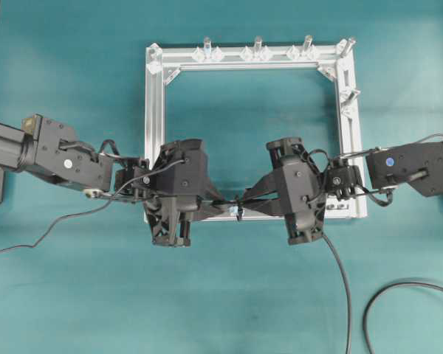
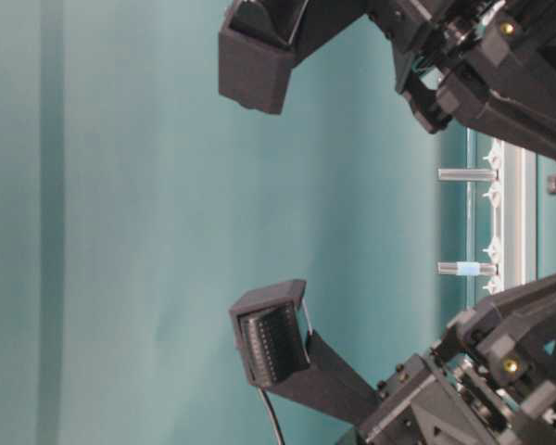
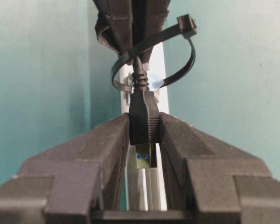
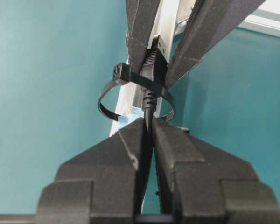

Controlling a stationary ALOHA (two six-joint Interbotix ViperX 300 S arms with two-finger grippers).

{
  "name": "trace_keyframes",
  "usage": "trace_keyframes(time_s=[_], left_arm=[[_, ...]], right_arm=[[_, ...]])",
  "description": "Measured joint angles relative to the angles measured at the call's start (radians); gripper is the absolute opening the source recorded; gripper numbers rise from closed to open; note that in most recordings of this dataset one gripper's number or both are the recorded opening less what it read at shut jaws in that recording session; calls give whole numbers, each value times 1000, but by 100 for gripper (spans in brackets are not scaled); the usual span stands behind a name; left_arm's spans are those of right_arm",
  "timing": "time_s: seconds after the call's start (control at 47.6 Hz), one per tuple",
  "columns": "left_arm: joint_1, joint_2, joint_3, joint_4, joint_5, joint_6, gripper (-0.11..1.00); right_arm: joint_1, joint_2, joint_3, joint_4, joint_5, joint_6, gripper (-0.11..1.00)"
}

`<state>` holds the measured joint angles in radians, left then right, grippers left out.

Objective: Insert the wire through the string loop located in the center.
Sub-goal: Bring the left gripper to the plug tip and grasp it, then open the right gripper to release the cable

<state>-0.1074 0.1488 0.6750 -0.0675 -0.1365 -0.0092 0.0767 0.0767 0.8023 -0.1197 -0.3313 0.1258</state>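
Both arms meet over the near bar of the aluminium frame, which lies on the teal worktop.

The left gripper is clenched on the black plug body of the wire; the metallic plug tip shows between its fingers, pointing back toward the wrist camera. The plug's ribbed strain relief passes through the string loop, a black ring standing upright over the silver bar, with a small pale blue fitting at its base.

The right gripper is pinched shut on the thin cable of the wire just on the other side of the loop, so the loop sits between the two grippers. In the right wrist view the plug has cleared the ring and lies between the opposite gripper's fingers.

From overhead, the rest of the wire trails from the right gripper down across the worktop and curls at the lower right.
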Motion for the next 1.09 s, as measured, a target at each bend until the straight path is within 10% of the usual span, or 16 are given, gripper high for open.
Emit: trace_keyframes(time_s=[0.778,1.093], left_arm=[[3,0,0,2,6,0,21],[3,2,0,2,15,0,21]], right_arm=[[0,-2,-17,-2,87,2,8],[-5,-5,-17,-2,97,3,75]])
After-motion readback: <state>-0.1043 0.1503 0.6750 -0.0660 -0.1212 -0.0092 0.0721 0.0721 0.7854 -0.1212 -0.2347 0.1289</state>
